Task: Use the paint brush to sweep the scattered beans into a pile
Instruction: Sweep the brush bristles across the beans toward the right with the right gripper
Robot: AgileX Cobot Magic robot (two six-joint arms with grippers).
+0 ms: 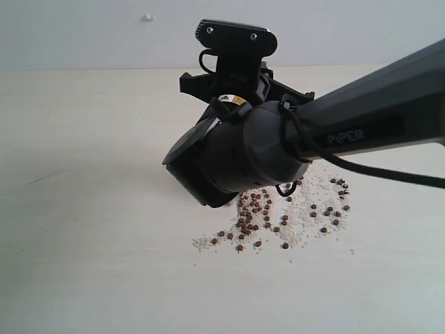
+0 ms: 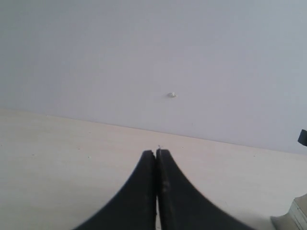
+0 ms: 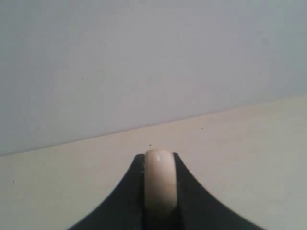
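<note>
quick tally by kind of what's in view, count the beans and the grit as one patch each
paint brush: 1, only its handle end shows
grippers: 2, left gripper and right gripper
patch of beans: 1
patch of grit: 1
total: 5

The right arm (image 1: 361, 118) reaches in from the right and fills the middle of the exterior view. Its bulky wrist hangs over the far left part of the beans (image 1: 254, 216) and pale grit (image 1: 306, 202), blocking that side of the patch. The bench (image 1: 90, 236) left of the arm and along the front lies open. Ahead of the left claw (image 2: 156, 152), jaws pressed together, bare bench runs to the wall (image 2: 144, 48). The right claw (image 3: 159, 158), clamped on the paint brush (image 3: 159, 184), also faces bare bench.
</note>
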